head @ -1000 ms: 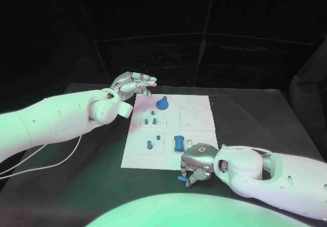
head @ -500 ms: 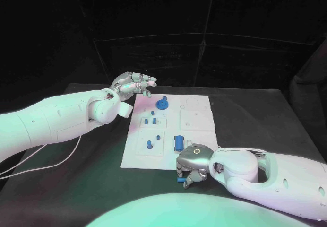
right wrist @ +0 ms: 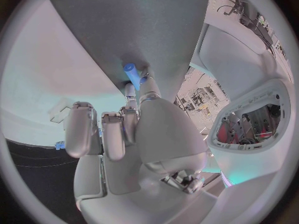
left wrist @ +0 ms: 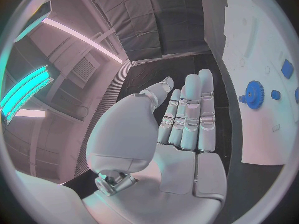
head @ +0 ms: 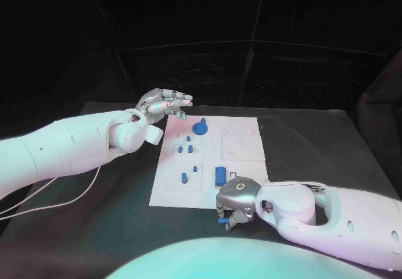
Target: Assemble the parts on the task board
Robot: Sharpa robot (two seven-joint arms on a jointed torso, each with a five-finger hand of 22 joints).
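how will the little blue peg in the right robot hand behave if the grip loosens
The blue peg looks like a round, stiff cylinder, so it would probably roll on the black table. It seems small and light. The right robot hand pinches it just off the task board, so it might land off the board.

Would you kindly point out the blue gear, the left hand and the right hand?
blue gear (head: pixel 200 126), head view, its round face.
left hand (head: pixel 164 103), head view, its curled fingers.
right hand (head: pixel 236 198), head view, its back.
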